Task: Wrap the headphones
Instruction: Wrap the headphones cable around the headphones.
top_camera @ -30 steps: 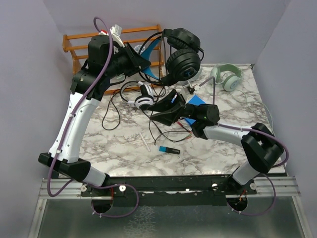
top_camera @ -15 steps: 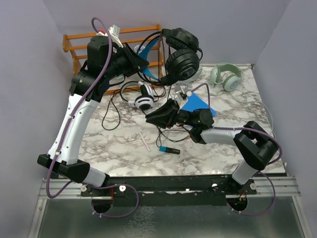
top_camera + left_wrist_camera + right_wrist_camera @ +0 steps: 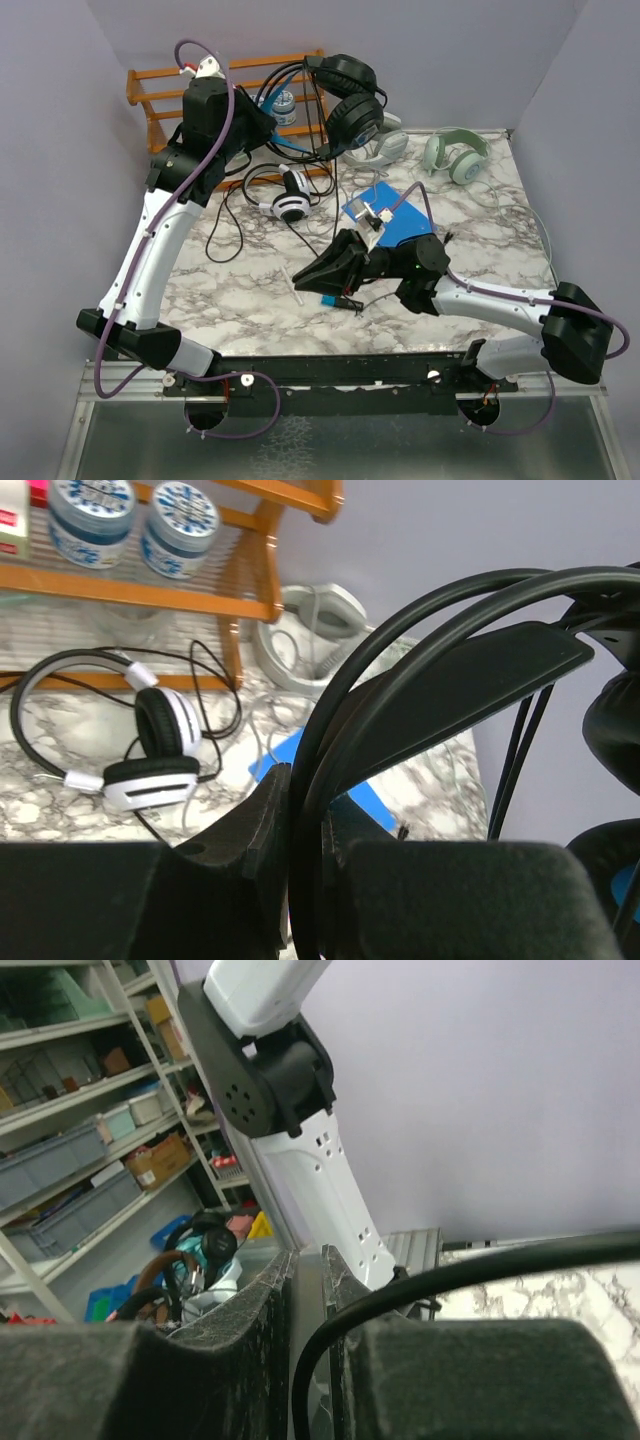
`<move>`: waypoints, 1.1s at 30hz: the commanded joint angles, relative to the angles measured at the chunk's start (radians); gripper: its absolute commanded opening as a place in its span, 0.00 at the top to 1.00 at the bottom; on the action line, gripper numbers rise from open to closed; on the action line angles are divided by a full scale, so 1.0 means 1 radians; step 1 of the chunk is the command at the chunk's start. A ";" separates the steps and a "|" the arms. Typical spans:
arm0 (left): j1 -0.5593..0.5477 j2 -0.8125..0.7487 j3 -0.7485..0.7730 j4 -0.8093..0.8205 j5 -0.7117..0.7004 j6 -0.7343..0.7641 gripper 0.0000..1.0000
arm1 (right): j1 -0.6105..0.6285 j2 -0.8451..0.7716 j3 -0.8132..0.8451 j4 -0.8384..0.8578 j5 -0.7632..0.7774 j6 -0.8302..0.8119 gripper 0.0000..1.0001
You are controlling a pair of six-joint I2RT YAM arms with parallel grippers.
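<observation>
black headphones [image 3: 352,100] aloft, white-and-black pair [image 3: 291,196] flat, pale pair [image 3: 458,155] far right

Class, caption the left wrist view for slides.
Left tool grips black headphones' headband; white-and-black headphones lie on marble table.

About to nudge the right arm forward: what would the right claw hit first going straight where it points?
Probably the white stick, lying just ahead of the right claw. Height is unclear: if the claw passes over it, the left arm's white link comes next.
</observation>
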 commanded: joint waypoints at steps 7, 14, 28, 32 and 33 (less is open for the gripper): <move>-0.005 -0.033 -0.112 0.190 -0.097 -0.153 1.00 | 0.025 -0.016 -0.032 -0.328 0.117 -0.107 0.90; -0.005 -0.067 -0.175 0.246 -0.136 -0.173 1.00 | 0.039 0.049 -0.081 -0.278 0.104 -0.096 0.99; -0.005 -0.120 -0.276 0.258 -0.494 0.212 1.00 | 0.052 -0.234 0.102 -0.946 0.246 -0.350 0.98; -0.008 -0.122 -0.314 0.259 -0.505 0.346 1.00 | 0.052 -0.253 0.221 -1.199 0.375 -0.480 0.98; -0.012 -0.124 -0.325 0.260 -0.504 0.370 1.00 | 0.052 -0.251 0.253 -1.246 0.402 -0.515 0.98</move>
